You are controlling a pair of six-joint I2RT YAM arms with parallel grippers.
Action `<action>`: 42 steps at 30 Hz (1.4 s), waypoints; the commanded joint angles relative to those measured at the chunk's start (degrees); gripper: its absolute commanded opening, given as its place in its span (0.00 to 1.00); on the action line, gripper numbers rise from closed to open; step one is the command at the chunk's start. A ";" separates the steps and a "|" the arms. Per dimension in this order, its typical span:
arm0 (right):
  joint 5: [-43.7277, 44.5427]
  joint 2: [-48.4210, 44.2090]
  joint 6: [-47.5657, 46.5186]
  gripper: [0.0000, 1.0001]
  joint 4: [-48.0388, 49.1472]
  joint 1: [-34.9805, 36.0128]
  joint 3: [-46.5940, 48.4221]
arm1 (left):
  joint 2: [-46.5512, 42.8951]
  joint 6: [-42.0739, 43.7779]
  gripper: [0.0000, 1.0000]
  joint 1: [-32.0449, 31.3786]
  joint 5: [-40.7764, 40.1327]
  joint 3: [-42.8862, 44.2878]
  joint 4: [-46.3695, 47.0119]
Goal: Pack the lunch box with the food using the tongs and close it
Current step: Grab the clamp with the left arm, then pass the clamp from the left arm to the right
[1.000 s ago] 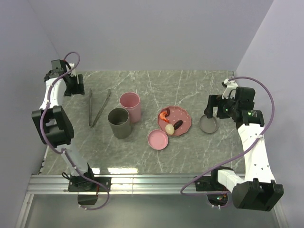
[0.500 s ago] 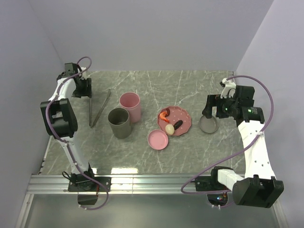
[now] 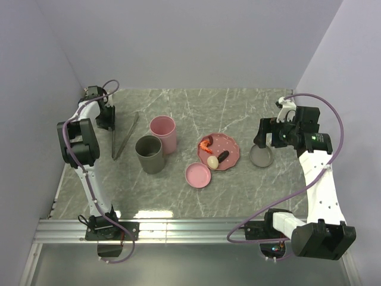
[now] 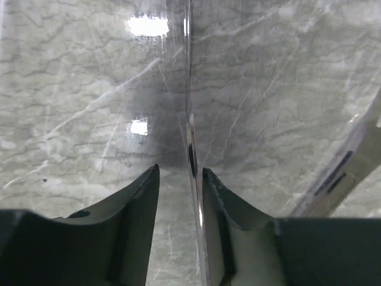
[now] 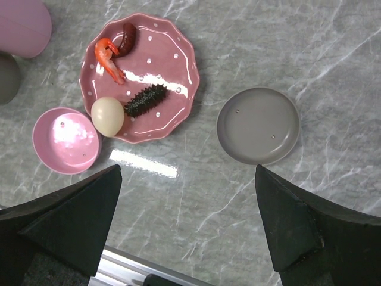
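The grey metal tongs [image 3: 127, 136] lie at the far left of the table, their two arms spreading toward the back. My left gripper [image 3: 107, 117] is down at the back end of their left arm. In the left wrist view that thin arm [image 4: 190, 128] runs between the fingers of the left gripper [image 4: 180, 171], right beside the right finger, with a gap to the left one. On the pink plate [image 5: 178, 59] lie a shrimp [image 5: 109, 58], an egg [image 5: 108, 115], a dark red sausage [image 5: 127, 37] and a dark spiky stick [image 5: 146, 99]. My right gripper [image 5: 187, 170] hangs wide open over bare table.
A pink tub [image 3: 162, 132] and a grey tub [image 3: 149, 154] stand side by side between tongs and plate. A pink lid [image 3: 197, 175] lies in front of the plate. A grey lid [image 3: 261, 156] lies just under the right gripper [image 3: 262, 136].
My left arm came down to the tongs' back end, and its jaws narrowed around one tong arm. The right arm barely moved.
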 commanded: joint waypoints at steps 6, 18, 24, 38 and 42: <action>-0.62 0.80 -2.12 1.00 -2.20 -0.18 4.32 | 1.74 -2.33 0.36 -0.79 -2.81 1.65 2.03; -2.03 1.15 1.39 1.00 -0.89 -0.18 6.43 | -1.59 -4.45 0.00 0.53 -3.87 4.63 -0.60; -4.48 -1.13 6.05 1.00 4.38 -0.27 8.71 | -4.67 -9.45 0.00 2.99 1.14 13.40 -5.95; -11.30 -0.52 11.15 1.00 13.18 -0.18 14.95 | -22.13 -23.94 0.00 3.25 24.67 16.79 2.07; -24.41 0.89 14.22 1.00 15.89 -0.09 14.43 | -28.04 -35.53 0.00 2.73 44.15 4.76 18.14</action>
